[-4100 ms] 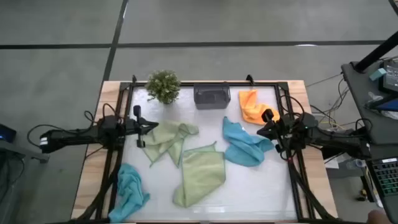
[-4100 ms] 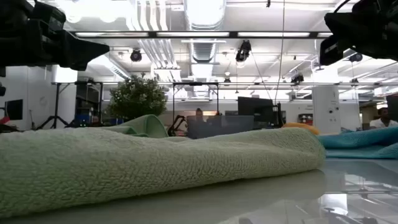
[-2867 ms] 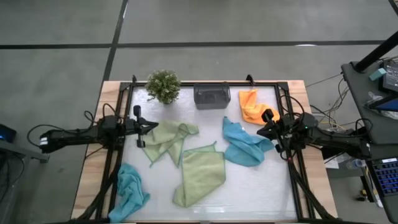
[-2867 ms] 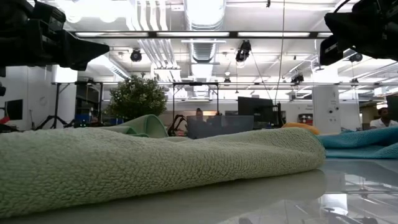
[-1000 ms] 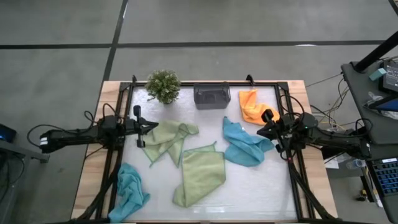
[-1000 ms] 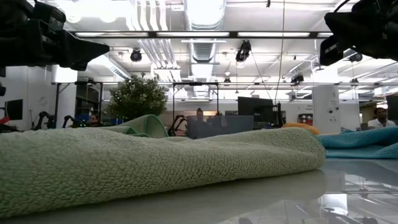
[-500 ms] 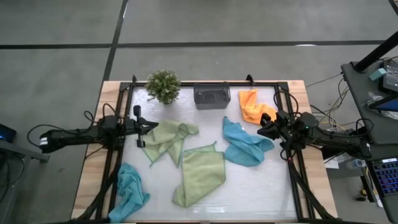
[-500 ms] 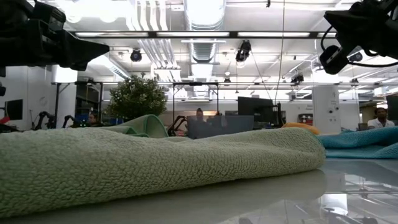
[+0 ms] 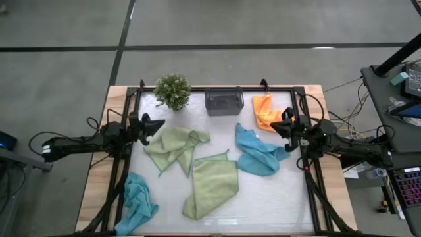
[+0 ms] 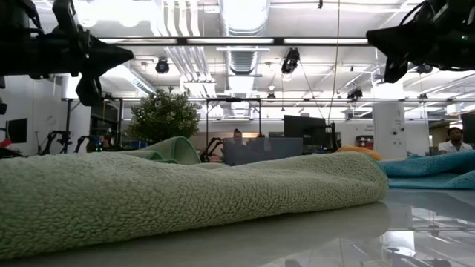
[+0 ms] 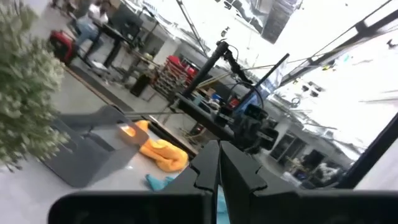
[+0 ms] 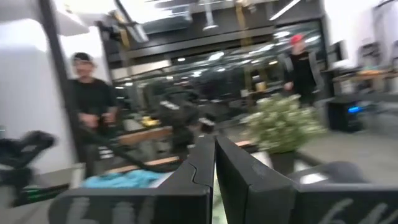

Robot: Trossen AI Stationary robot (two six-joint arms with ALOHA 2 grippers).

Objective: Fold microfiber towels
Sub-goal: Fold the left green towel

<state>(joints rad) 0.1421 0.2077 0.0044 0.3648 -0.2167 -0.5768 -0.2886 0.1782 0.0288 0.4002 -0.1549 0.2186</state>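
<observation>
Left hand (image 9: 156, 122): closed, nothing held, raised at the tabletop (image 9: 276, 197) left edge.
Right hand (image 9: 277, 126): closed, nothing held, raised beside the orange towel (image 9: 265, 110).
Towels: five are spread unfolded across the tabletop.

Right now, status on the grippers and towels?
Left gripper shut, empty, at left edge. Right gripper shut, empty, beside orange towel. Towels all unfolded. Nothing in the way.
</observation>
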